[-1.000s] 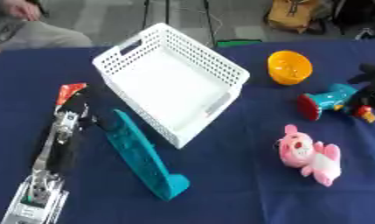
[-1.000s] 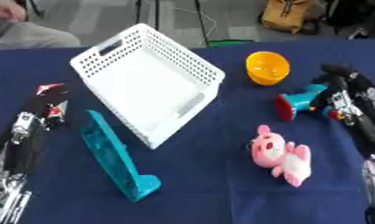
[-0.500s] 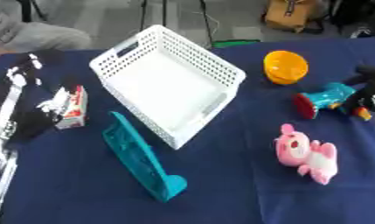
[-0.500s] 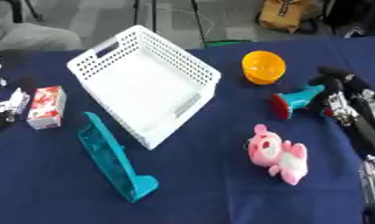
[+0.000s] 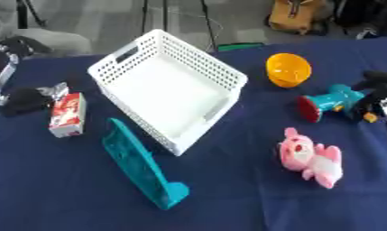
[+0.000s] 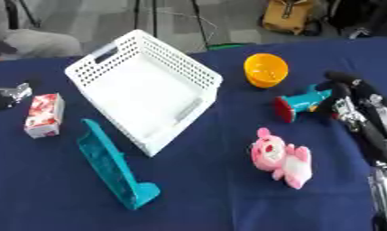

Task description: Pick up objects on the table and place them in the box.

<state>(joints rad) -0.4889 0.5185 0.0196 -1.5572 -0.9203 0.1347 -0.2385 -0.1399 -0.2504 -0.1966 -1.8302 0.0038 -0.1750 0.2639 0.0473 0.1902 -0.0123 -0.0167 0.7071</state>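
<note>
Left eye view: the white basket [image 5: 168,88] sits tilted on the blue desk [image 5: 228,203], empty, its open side facing up, handy for drops from either side. To its left lies a small red-and-white carton [image 5: 66,115]; there is printing on it, but I cannot read it. The left hand [image 5: 24,100] shows as a dark shape at the left edge, touching or just beside the carton's upper end; whether its fingers are curled or straight I cannot tell. A teal stand [image 5: 141,167] lies along the basket's near-left edge. Right of the basket are an orange bowl [image 5: 288,70], a teal and red toy [image 5: 330,101] and, nearer, a pink plush [image 5: 310,158], all outside the basket.

Right eye view: the right hand [image 6: 350,101] comes in from the right with its dark fingers curled over the toy's teal end, apparently taking hold of it; whether they have closed round it I cannot say for certain. The toy lies on its side, red end pointing toward the basket, so I'd judge it the next thing to go in. No brand or label is legible anywhere here.
</note>
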